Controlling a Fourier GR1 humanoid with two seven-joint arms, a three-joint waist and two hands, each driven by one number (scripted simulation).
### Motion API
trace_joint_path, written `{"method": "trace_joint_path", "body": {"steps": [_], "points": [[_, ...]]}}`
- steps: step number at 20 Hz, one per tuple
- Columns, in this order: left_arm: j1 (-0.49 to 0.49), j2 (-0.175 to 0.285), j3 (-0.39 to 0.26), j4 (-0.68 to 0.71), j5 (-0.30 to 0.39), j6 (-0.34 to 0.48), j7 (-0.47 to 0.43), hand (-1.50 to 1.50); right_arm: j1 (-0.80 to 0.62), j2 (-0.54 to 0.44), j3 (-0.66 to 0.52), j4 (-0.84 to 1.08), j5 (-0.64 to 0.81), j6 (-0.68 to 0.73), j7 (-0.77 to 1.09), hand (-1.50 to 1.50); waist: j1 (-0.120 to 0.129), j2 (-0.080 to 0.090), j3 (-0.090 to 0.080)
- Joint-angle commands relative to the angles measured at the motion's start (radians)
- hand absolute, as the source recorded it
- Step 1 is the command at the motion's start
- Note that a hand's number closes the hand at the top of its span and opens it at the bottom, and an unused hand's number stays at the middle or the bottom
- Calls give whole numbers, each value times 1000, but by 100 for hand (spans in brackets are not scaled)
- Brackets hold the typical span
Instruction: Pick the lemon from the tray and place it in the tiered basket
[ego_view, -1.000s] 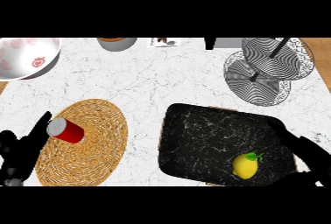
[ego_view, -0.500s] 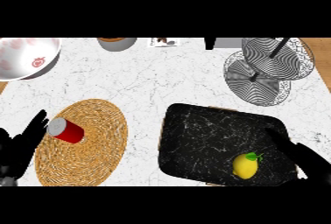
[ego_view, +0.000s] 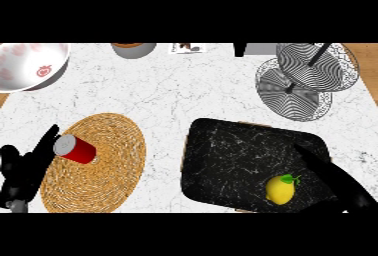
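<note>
A yellow lemon with a green leaf lies near the front right corner of the black marbled tray. My right hand reaches over the tray's right edge with straight fingers, just right of the lemon and not touching it. The wire tiered basket stands at the back right of the counter. My left hand rests open at the left edge, fingers up, beside a red can.
A red can lies on a round woven mat at the left. A white bowl sits at the back left corner, and a grey cup at the back edge.
My right hand has slid left and forward over the tray's right edge, closer to the lemon. The left hand has shifted slightly toward the can.
</note>
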Motion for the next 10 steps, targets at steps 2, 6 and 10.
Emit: {"method": "trace_joint_path", "body": {"steps": [2,6,10], "points": [[76,-43,15,-69,-30,-15,8,0,-27,58,-18,34,49,23,-16,-150,2,0,0],[-2,-39,51,41,-39,-42,-40,0,-75,120,14,191,142,-23,-120,-150,2,1,0],[-22,-51,56,48,-71,-52,-31,0,-78,128,-22,237,137,3,-157,-150,1,1,0]]}}
